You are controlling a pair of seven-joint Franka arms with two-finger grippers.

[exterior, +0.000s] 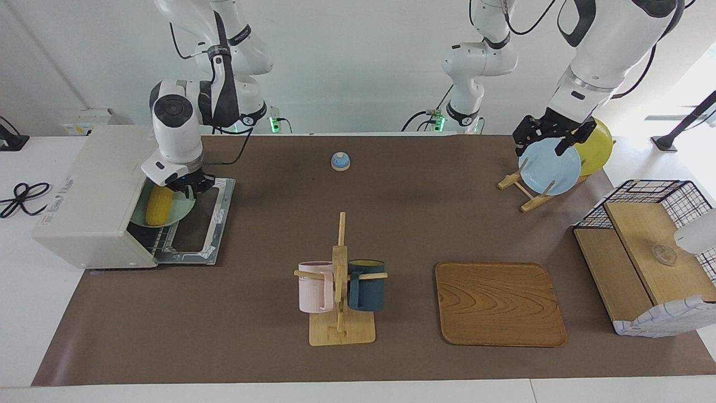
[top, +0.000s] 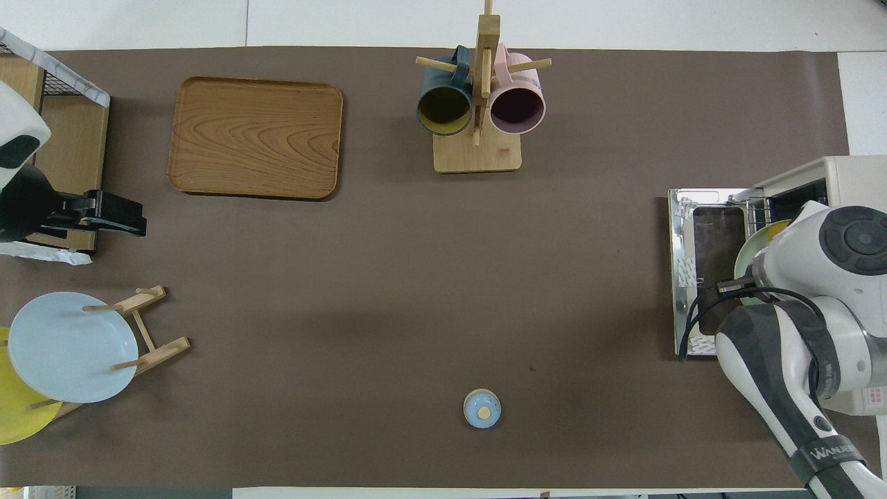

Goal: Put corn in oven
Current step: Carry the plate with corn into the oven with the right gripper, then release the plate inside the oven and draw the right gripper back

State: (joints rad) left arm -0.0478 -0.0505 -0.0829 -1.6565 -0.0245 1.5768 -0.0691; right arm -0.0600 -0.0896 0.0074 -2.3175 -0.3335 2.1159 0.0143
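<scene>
The yellow corn (exterior: 158,205) lies on a pale green plate (exterior: 182,208) (top: 743,253). The plate sits on the wire rack in the mouth of the off-white oven (exterior: 95,190) (top: 845,173). About half of the plate and the corn pokes out over the dropped-down glass door (exterior: 201,224) (top: 707,229). My right gripper (exterior: 187,183) is at the plate's rim nearest the robots, and the wrist hides it in the overhead view. My left gripper (exterior: 551,140) (top: 138,220) hangs open and empty in the air by the plate rack, waiting.
A rack (exterior: 340,280) with a pink and a dark blue mug stands mid-table. A wooden tray (exterior: 499,303) lies beside it. A small blue bell (exterior: 340,161) sits nearer the robots. Blue and yellow plates lean in a rack (exterior: 526,193). A wire-and-wood basket (exterior: 649,263) is at the left arm's end.
</scene>
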